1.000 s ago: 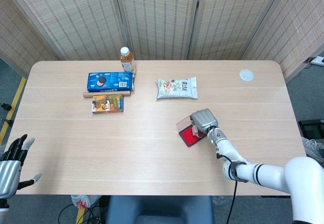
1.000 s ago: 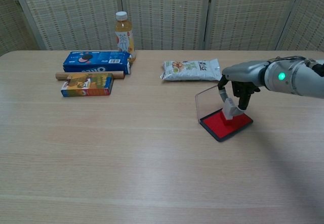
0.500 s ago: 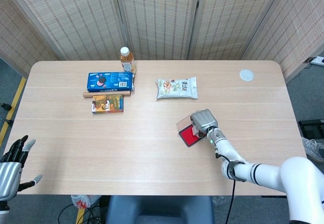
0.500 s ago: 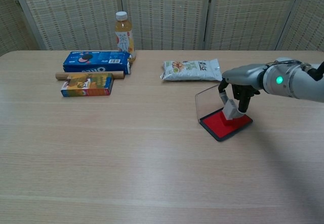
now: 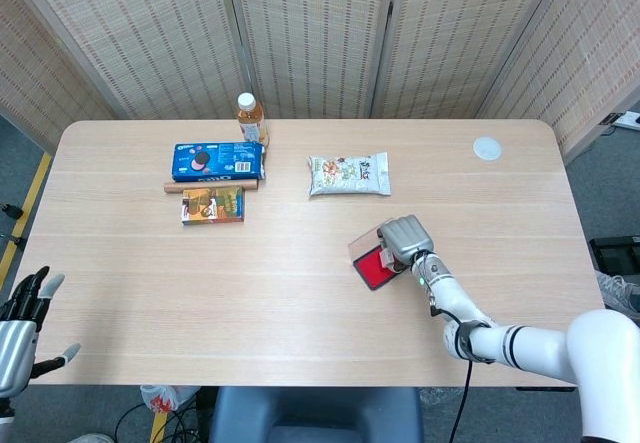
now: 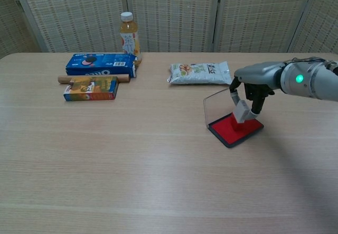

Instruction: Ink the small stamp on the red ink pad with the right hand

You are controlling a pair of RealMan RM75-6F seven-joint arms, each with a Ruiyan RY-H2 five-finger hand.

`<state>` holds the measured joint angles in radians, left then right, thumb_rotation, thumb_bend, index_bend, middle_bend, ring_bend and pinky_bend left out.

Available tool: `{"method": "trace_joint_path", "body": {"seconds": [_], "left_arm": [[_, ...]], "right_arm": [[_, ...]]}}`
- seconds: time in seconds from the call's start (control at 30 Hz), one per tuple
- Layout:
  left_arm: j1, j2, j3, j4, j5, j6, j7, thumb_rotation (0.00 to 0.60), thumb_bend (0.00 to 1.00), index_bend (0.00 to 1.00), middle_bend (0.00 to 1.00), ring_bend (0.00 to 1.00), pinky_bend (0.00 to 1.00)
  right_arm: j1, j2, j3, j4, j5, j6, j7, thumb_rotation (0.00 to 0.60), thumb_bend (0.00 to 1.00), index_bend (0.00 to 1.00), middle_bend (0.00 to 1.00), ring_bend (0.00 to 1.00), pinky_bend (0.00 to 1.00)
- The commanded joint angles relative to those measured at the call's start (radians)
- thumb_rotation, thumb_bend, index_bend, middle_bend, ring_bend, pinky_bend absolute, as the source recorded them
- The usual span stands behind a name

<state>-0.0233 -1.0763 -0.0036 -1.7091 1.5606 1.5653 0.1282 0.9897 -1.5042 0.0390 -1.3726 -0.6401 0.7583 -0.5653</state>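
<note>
The red ink pad lies open on the table right of centre, its clear lid standing up along its left side. My right hand pinches the small pale stamp from above, and the stamp's lower end is tilted onto or just over the red surface. In the head view the right hand covers the stamp and part of the ink pad. My left hand hangs open beyond the table's near left corner, holding nothing.
At the back left are a tea bottle, a blue biscuit box, a wooden rolling pin and an orange box. A snack bag lies behind the pad. A small white disc sits near the far right corner.
The right hand with the stamp has risen very slightly over the pad. The left hand has barely moved at the frame's edge.
</note>
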Motion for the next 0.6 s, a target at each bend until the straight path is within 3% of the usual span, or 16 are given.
{"method": "trace_joint_path", "body": {"seconds": [0.03,0.4,0.6], "left_arm": [[0.004,0.005,0.002,-0.003,0.005,0.006,-0.006,0.600,0.10,0.07,0.00,0.00,0.27],[0.061,0.032,0.004,-0.005,0.070,0.140,-0.063,0.600,0.10,0.08,0.00,0.00,0.27],[0.067,0.035,0.000,-0.003,0.069,0.144,-0.071,0.600,0.10,0.08,0.00,0.00,0.27]], "right_arm": [[-0.012,0.040,-0.003,-0.055,-0.014,0.031,-0.002,0.600,0.30,0.90,1.00,0.83,0.77],[-0.054,0.155,-0.047,-0.234,-0.067,0.035,0.021,0.600,0.30,0.90,1.00,0.83,0.77],[-0.073,0.174,-0.092,-0.287,-0.104,0.083,-0.023,0.600,0.30,0.90,1.00,0.83,0.77]]}}
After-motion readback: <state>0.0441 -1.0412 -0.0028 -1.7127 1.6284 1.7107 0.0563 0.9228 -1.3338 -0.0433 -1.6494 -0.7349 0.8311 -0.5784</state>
